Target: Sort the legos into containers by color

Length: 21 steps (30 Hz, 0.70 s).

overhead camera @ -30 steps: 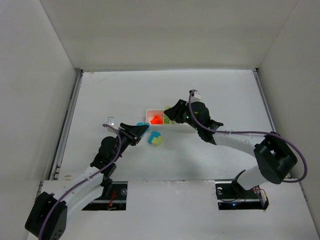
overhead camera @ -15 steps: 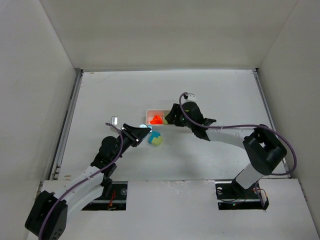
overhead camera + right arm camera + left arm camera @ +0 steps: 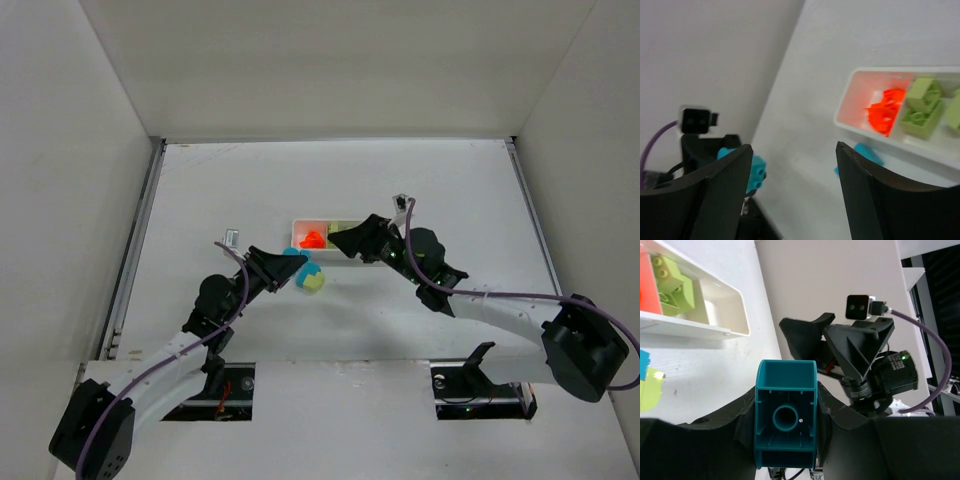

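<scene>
My left gripper (image 3: pixel 281 267) is shut on a teal lego (image 3: pixel 786 420) and holds it above the table, left of the white tray (image 3: pixel 298 227). My right gripper (image 3: pixel 343 242) is open and empty, over the tray's near side and hiding its right part. In the right wrist view (image 3: pixel 795 192) its fingers (image 3: pixel 725 195) stand wide apart. The tray (image 3: pixel 850 107) holds an orange lego (image 3: pixel 885 110) in its left compartment and yellow-green legos (image 3: pixel 922 105) in the middle one. A joined blue and yellow-green lego (image 3: pixel 311 279) lies on the table in front of the tray.
The tray's end compartment (image 3: pixel 720 305) shows white and bare in the left wrist view. The right arm (image 3: pixel 865 360) is close ahead of the left gripper. White walls enclose the table on three sides.
My right arm has swung out to the right and lower, its gripper drawing back from above the tray's middle to its near side. My left gripper has crept right with the teal lego.
</scene>
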Tool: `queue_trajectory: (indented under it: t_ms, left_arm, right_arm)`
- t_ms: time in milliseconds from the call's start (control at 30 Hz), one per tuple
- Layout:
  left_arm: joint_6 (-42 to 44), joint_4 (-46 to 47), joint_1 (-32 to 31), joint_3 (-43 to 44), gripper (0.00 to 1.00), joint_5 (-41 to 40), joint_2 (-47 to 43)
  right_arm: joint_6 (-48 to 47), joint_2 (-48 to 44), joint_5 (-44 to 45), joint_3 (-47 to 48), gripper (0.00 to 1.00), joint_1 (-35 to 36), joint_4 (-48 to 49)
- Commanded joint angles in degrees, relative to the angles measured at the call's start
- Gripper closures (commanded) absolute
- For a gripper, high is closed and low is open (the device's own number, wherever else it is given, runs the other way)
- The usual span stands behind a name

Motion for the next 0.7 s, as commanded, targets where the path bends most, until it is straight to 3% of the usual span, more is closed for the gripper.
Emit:
queue_trajectory:
  t_ms: [0,333,667]
  left_arm:
    - [-0.20,8.10,-0.37,2.11,0.83,2.42,0.48]
    - [-2.93,12.77,-2.65,1.76,0.83,2.42,1.80]
    - [-3.54,12.77,-3.27,1.58,0.83,2.24,0.92]
  right_arm:
    - [9.39,-0.18,-7.87,-3.42,0.24,2.01,17.77]
    - [12.66,6.84,-11.13,-1.93,0.22,5.97,28.42]
    - [14.24,9.48,-12.54,-2.11,0.41,6.24,32.47]
